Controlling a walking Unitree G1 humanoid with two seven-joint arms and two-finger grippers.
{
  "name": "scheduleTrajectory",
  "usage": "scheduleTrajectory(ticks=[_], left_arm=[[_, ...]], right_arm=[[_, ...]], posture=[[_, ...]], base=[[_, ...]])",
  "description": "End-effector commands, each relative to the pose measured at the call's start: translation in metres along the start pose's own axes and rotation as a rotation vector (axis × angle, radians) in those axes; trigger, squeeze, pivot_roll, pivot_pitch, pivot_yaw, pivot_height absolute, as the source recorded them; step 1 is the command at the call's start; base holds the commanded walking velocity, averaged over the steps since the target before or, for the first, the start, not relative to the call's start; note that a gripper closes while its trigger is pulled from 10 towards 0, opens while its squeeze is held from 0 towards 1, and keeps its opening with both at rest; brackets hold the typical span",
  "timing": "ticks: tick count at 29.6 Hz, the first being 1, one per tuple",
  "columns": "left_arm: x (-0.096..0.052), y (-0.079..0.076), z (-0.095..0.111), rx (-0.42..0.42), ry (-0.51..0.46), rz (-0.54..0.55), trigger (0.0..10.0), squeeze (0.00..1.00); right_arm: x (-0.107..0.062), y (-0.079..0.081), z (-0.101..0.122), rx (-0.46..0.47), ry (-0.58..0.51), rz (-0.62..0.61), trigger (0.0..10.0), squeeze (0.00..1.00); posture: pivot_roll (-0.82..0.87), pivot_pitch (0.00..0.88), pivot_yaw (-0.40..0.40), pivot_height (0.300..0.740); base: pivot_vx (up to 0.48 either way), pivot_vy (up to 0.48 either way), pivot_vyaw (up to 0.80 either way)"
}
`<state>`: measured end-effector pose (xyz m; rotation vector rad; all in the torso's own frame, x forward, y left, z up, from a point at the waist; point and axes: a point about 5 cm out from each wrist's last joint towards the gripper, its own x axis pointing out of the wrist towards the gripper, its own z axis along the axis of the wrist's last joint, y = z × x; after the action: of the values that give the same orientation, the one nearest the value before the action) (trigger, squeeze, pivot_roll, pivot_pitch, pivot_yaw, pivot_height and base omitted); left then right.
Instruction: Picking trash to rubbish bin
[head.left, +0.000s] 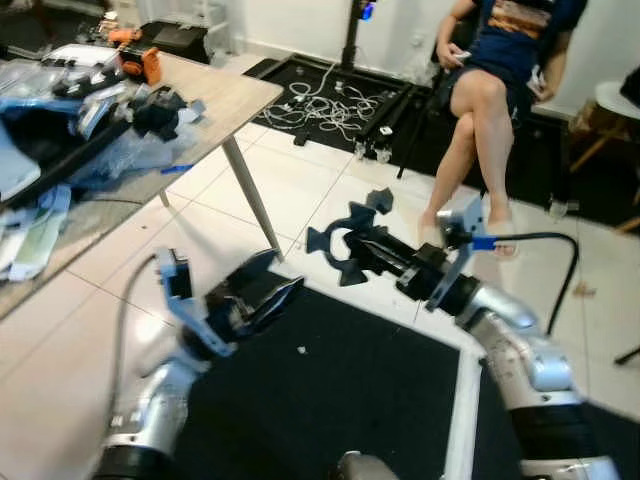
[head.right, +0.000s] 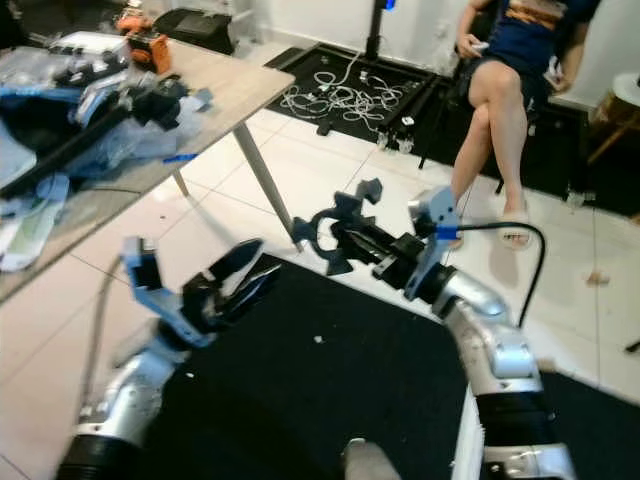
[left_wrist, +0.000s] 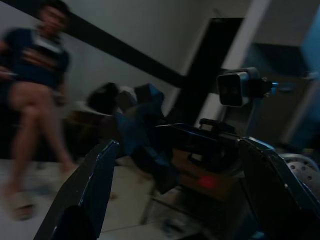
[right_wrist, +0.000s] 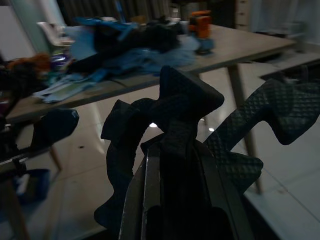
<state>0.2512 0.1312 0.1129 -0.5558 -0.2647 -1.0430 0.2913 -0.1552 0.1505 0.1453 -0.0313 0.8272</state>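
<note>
Gripping the dark ring-shaped scrap (head.left: 345, 243), the right gripper (head.left: 362, 250) carries it clear of the floor; left gripper (head.left: 268, 293), seven o'clock, hangs spread, empty.

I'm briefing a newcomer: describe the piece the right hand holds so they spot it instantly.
Find the black mat on the white tiled floor; above its far edge the right hand grips a dark foam piece. It is a jagged, toothed ring, unlike the blue clutter on the table.
</note>
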Motion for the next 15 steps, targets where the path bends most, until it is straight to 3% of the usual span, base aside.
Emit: scheduleTrajectory(ticks=[1,15], left_arm=[[-0.005,0.003,0.0,-0.008,-0.002,0.013,10.0,0.0],[-0.008,0.016,-0.004,-0.003,-0.045,0.14,10.0,0.0]], right_arm=[[0.0,0.001,0.002,0.004,-0.005,0.012,10.0,0.0],[0.001,0.003,-0.001,0.002,0.015,0.029,10.0,0.0]], posture=[[-0.06,0.0,-0.016,0.74],[-0.05,0.0,-0.014,0.74]], base=[[0.0,0.0,-0.79],[0.0,0.0,-0.79]])
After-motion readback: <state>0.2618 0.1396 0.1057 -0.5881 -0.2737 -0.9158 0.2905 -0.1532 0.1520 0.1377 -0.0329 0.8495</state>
